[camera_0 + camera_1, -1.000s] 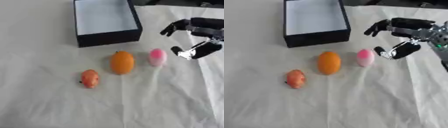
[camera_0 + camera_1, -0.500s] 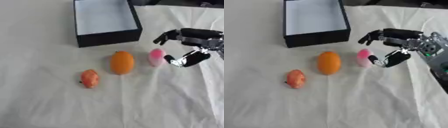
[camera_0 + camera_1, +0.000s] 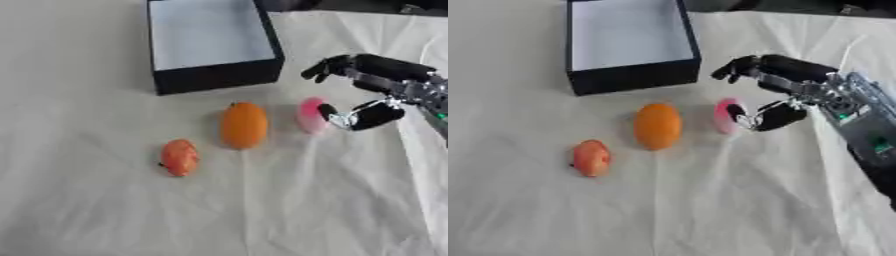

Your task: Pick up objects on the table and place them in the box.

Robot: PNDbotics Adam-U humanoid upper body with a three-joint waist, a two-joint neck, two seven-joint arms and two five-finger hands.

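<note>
Three objects lie in a row on the white cloth: a small red-orange fruit [image 3: 179,157] at the left, a larger orange fruit [image 3: 243,125] in the middle, and a pink object [image 3: 310,114] at the right. Behind them stands a dark box [image 3: 206,80] with a pale inside. My right hand [image 3: 372,95] comes in from the right and hangs open around the pink object, its thumb [image 3: 331,112] close to or touching the object's right side and its fingers [image 3: 325,67] spread above it. My left hand shows in no view.
The cloth [image 3: 262,210] has folds and a raised crease near the right edge. My right forearm [image 3: 866,135] with a green light runs down the right side of the right eye view.
My right hand has moved left and down toward the pink object, from apart at the right to right beside it. The three objects and the box have stayed in place.
</note>
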